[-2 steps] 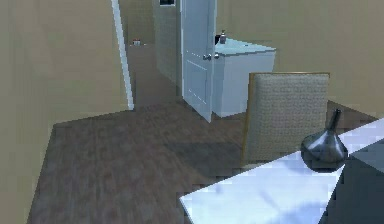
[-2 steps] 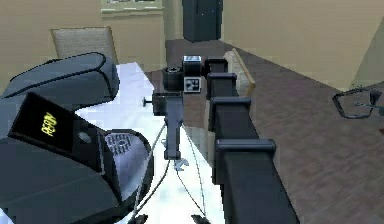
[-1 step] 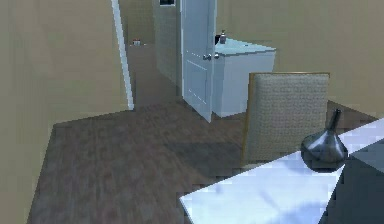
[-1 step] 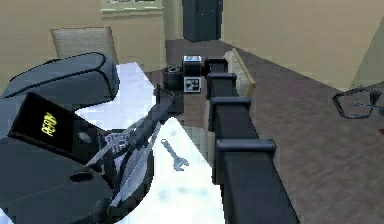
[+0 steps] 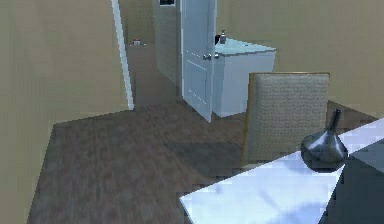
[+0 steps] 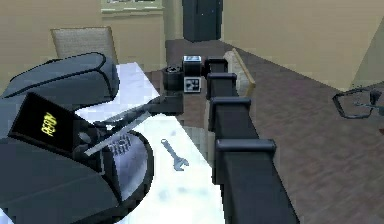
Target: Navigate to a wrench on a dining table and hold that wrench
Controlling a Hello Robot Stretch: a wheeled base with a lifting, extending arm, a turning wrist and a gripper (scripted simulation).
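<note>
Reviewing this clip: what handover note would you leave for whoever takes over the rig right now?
Tool: near the far edge of the dining table; cannot tell whether it holds anything.
Wrench: lies flat on the white tabletop beside the arm, closer in than the tool, not lifted.
Done: robot is alongside the table, with the arm reaching out.
Left: bring the tool to the wrench, then take hold and lift it.

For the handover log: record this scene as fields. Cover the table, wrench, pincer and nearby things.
table: white top
wrench: grey, lying flat on the table, left of the arm in the arm side view
arm: dark bar along the table's edge
pincer: higher in that view than the wrench; cannot tell whether it holds anything
on table: bulky dark grey object; dark vase
beside table: chair
</note>
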